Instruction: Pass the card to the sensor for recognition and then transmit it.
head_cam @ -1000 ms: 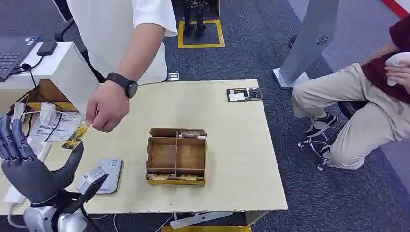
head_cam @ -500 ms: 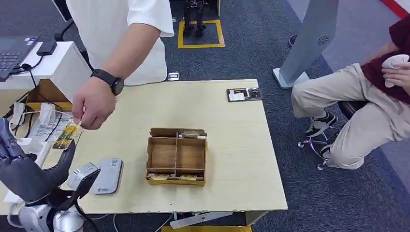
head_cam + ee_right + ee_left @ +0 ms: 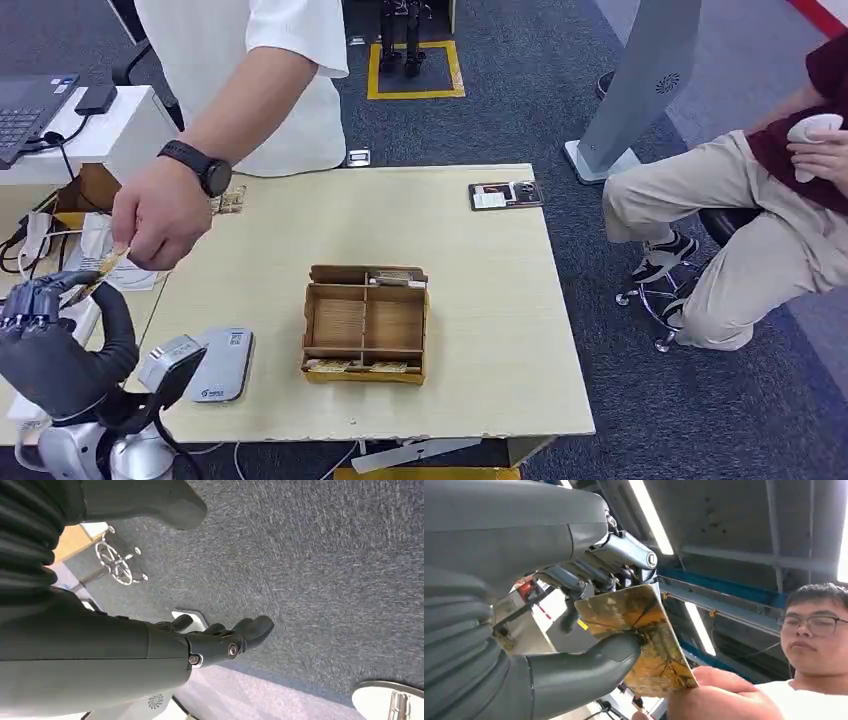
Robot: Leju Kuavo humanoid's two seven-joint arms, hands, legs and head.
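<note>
Since a second ago the person's hand (image 3: 160,212) has carried the card (image 3: 100,268) leftward off the table's edge to the robot, and the left hand (image 3: 55,345) has closed its fingers and thumb on it. In the left wrist view the thick grey thumb presses the card (image 3: 639,640) against the darker fingers, while the person's hand (image 3: 719,697) grips its other end, so both hold it at once.

Nearest on the table (image 3: 480,330), the grey sensor (image 3: 220,364) lies flat at the front left corner, just right of the left hand. The divided cardboard tray (image 3: 366,323) stands mid-table, well apart from the sensor, with bare tabletop between them and to its right. At the far right edge lies a dark card holder (image 3: 507,194).

The card is thin, mottled yellow and brown with dark branching marks.

The right hand (image 3: 220,640) hangs over the carpet, fingers loosely curved and apart, holding nothing.
</note>
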